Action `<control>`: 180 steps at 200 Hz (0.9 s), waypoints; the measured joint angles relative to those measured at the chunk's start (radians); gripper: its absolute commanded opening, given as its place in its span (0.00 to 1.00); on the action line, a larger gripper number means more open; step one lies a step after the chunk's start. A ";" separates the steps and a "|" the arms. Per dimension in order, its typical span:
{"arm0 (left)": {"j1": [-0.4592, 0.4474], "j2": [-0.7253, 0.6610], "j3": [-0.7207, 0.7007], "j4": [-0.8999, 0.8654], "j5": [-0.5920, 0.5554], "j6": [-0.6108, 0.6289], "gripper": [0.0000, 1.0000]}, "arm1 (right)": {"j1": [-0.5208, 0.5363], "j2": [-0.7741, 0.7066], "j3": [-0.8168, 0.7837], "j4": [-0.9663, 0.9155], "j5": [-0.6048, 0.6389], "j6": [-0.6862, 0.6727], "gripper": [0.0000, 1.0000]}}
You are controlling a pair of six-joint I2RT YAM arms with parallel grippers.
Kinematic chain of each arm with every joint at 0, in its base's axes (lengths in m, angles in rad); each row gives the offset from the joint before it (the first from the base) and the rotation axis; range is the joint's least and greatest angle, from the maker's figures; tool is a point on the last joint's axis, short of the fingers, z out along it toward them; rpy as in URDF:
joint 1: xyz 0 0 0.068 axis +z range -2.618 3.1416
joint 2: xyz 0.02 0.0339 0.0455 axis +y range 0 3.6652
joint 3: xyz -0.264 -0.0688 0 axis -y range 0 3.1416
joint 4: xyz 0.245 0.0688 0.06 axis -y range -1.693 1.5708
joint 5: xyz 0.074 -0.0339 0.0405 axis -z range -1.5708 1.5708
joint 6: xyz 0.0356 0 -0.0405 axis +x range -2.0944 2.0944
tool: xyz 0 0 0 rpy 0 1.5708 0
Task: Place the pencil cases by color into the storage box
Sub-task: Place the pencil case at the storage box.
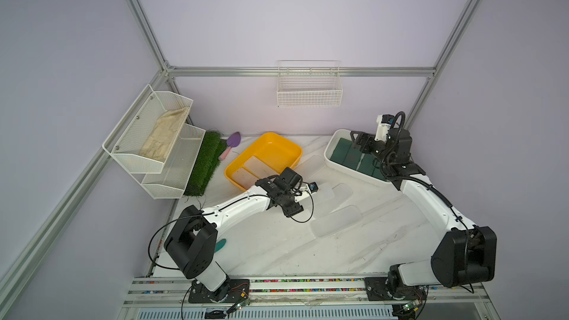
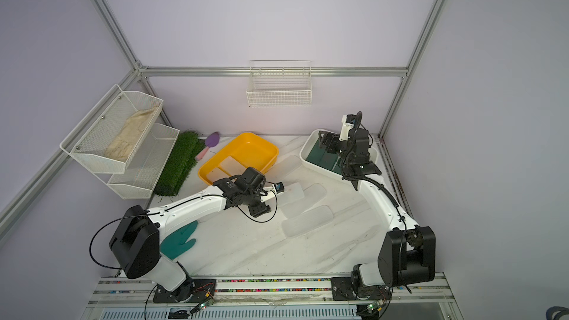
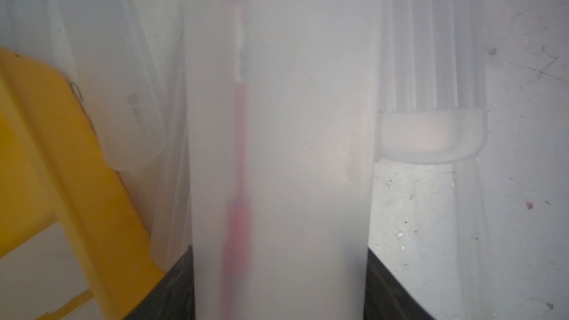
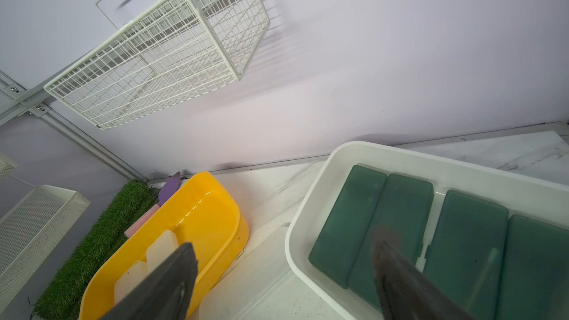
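Right arm reaches to the far right corner of the desk. The right hand hangs over the far end of the white box, fingers spread wide, nothing between them. Four green cases lie flat on the floor of that box, side by side along their long edges. A pale stick shape shows through the lid of one.

Left arm stretches toward the middle of the desk. The left hand pinches a frosted case by one end. In the wrist view the case fills the gap between the two dark fingers, and a red pen shows dimly through its wall. Whether its far end rests on the desk or hangs clear, I cannot tell.

The yellow tub sits at the back of the desk, left of the white box, set at an angle. Two pale frosted cases lie inside it, side by side at its near end.

Loose on the desk are four more of the frosted kind:
- One lies between the tub and the white box.
- One lies just beside the held one.
- One lies nearer the front.
- One lies partly hidden under the held one.

Around the edges:
- teal glove beside the left arm's base
- grass mat at back left, with a purple trowel at its far end
- mesh rack on the left wall, beige cloth in its upper bin
- wire basket hung on the back wall
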 measured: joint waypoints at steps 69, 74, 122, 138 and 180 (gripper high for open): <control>0.115 0.000 0.019 0.002 -0.087 -0.164 0.67 | 0.051 -0.015 -0.040 0.034 0.009 -0.033 0.90; 0.117 0.000 0.027 0.001 -0.092 -0.177 0.67 | 0.055 -0.015 -0.043 0.037 0.009 -0.034 0.91; 0.154 0.000 0.118 -0.004 -0.126 -0.294 0.68 | 0.118 -0.015 -0.082 0.084 0.009 -0.060 0.90; 0.184 0.000 0.137 -0.006 -0.129 -0.338 0.68 | 0.143 -0.024 -0.109 0.098 0.008 -0.071 0.90; 0.264 0.029 0.174 -0.033 -0.142 -0.430 0.67 | 0.195 -0.072 -0.179 0.172 -0.016 -0.108 0.90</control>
